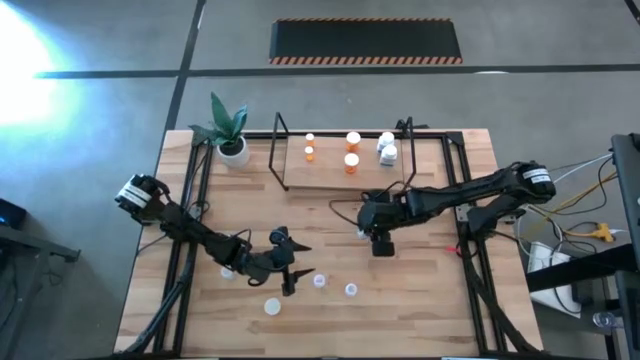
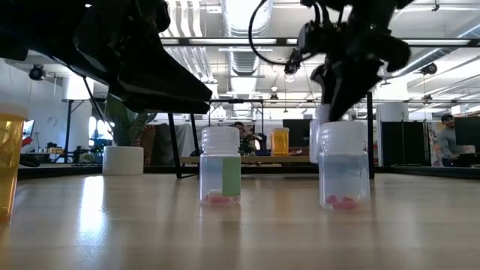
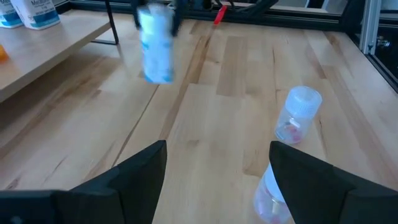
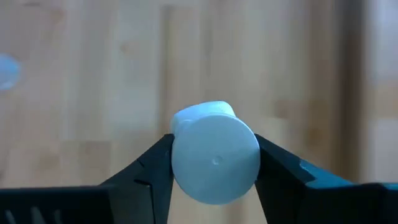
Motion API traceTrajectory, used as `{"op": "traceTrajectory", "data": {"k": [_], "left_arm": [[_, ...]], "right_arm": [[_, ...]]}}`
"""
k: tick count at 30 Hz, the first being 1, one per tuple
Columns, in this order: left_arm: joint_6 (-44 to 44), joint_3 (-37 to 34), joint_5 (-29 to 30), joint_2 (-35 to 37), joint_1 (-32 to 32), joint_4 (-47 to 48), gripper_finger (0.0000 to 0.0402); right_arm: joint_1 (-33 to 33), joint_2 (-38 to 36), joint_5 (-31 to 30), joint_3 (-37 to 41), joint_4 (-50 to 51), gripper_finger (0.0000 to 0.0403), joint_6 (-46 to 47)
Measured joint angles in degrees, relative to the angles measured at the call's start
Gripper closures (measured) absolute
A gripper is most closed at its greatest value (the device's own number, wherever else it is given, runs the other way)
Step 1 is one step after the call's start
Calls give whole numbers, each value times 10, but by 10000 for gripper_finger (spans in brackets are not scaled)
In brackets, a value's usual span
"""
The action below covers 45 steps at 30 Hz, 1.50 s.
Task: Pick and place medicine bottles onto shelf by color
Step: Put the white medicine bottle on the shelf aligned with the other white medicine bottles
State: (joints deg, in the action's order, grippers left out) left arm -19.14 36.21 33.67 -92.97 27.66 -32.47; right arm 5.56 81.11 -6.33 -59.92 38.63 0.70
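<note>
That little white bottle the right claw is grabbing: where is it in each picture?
High view: white bottle hides mostly under the right gripper, mid-table.
Low view: only its white side peeks beneath the gripper, above the right clear bottle.
Left wrist view: blurred, hanging at top.
Right wrist view: cap-on, centre, between fingers.
Shared landmark: the shelf.

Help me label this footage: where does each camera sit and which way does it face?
High: overhead, straight down; both arms, shelf.
Low: tabletop level, facing the room; two clear bottles, arms above.
Left wrist: past open left pincer at clear bottles.
Right wrist: looks down at right pincer around white bottle.
Shared: left wrist also sees that white bottle.
</note>
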Motion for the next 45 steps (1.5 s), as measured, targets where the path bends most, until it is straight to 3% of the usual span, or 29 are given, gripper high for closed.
{"op": "traceTrajectory", "data": {"k": [5,7,17,22,39,45], "left_arm": [[0,0,0,0,0,0,134],[0,0,0,0,0,0,134],[0,0,1,0,0,0,134],[0,0,1,0,0,0,134],[0,0,1,0,0,0,134],[0,0,0,0,0,0,134]], "right_arm": [[-31,-23,-127,-56,75,234,-3],[-57,-27,-148,-76,91,231,-12],[-215,-22,-125,-74,109,230,-82],[-265,-22,-58,-53,102,230,-93],[-290,-23,-58,-19,88,207,-95],[-290,-24,-105,-22,88,184,-93]]}}
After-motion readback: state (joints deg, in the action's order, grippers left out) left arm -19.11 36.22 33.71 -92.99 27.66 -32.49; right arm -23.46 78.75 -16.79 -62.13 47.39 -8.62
